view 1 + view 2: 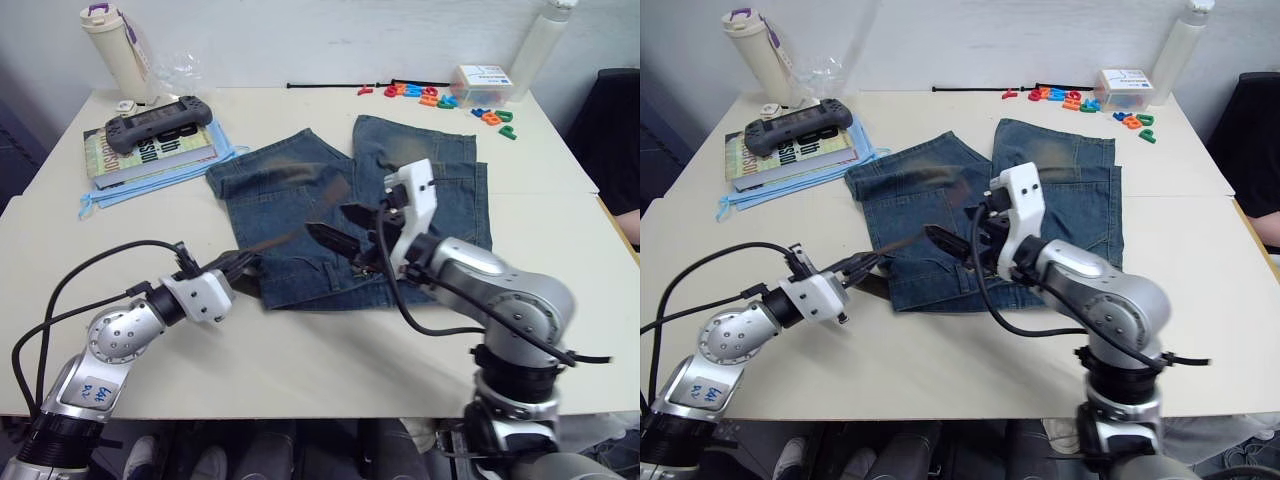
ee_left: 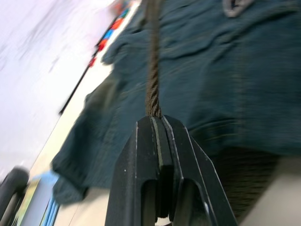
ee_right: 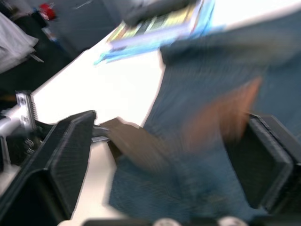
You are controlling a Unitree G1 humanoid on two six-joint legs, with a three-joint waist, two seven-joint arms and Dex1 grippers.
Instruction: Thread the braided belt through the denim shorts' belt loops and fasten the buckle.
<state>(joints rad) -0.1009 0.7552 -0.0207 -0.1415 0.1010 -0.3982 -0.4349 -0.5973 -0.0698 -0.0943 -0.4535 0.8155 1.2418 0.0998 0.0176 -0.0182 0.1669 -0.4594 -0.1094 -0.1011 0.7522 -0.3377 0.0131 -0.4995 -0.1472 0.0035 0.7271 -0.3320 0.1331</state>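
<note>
Braided belt [image 2: 152,80] lying across denim shorts [image 1: 300,190] mid-counter, looking limp, light, grippy. Left pincer [image 2: 157,123] clenching strap; right pincer [image 1: 350,240] hovering released above waistband. Regrasping near free tip seeming best.

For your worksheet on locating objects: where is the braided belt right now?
In the left eye view, the braided belt stretches over the denim shorts' left-hand waistband corner, pinched by the left end effector, with the open right end effector nearby.
</note>
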